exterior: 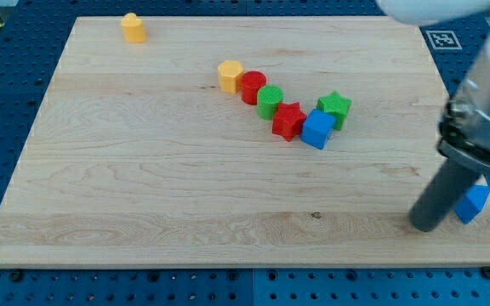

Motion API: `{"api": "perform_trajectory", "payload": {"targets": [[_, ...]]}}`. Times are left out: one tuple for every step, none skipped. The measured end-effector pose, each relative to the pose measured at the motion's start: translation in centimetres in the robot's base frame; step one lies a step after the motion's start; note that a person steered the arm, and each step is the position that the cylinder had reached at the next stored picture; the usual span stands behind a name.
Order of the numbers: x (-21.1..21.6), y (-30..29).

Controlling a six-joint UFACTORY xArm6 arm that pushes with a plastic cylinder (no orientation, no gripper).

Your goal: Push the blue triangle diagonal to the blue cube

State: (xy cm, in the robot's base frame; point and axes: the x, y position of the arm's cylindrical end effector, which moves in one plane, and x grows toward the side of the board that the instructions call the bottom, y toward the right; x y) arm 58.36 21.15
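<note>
The blue triangle (pixel 474 202) lies at the view's right edge of the wooden board (pixel 160 170), near the bottom right corner. My tip (pixel 424 227) rests just left of it, touching or almost touching. The blue cube (pixel 317 129) sits in the middle right, at the end of a row of blocks, far up and left of my tip.
A diagonal row runs up-left from the blue cube: red star (pixel 288 121), green cylinder (pixel 270 101), red cylinder (pixel 253 87), yellow hexagonal block (pixel 230 76). A green star (pixel 334 107) touches the blue cube's upper right. A yellow block (pixel 133 27) stands at top left.
</note>
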Motion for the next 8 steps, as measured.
{"api": "perform_trajectory", "payload": {"targets": [[-1.4,3.7],[-5.4,3.7],[-4.2,3.6],[-0.2,5.7],[0.2,9.5],[-2.9,9.5],[-5.7,5.5],[-6.5,5.1]]}}
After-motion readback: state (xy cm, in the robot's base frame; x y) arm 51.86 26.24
